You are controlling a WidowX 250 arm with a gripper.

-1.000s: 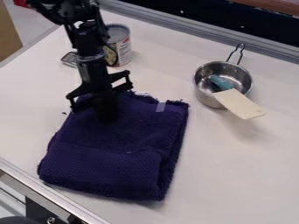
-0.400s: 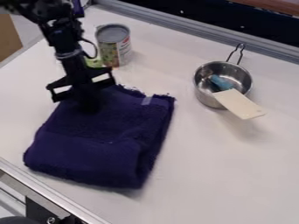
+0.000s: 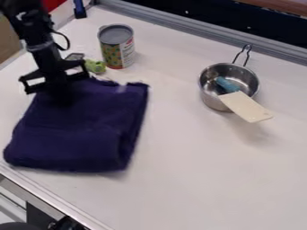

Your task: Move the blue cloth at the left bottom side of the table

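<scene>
My gripper (image 3: 62, 96) is at the left, pointing down onto the upper part of the folded dark blue cloth (image 3: 75, 134). Its tips are hidden against the dark fabric. The cloth lies on the left side of the white table (image 3: 216, 166), its lower left corner close to the metal edge.
A food can (image 3: 117, 47) stands behind the cloth, with a small green object (image 3: 94, 66) beside it. At the upper right is a metal pot (image 3: 212, 96) holding a blue-handled utensil with a cream blade (image 3: 246, 107). A metal rim (image 3: 54, 200) borders the table's lower left.
The gripper and the cloth have moved together to the left and slightly up in the view. The small green object beside the can has come into clearer sight. Can and pot have stayed put.
</scene>
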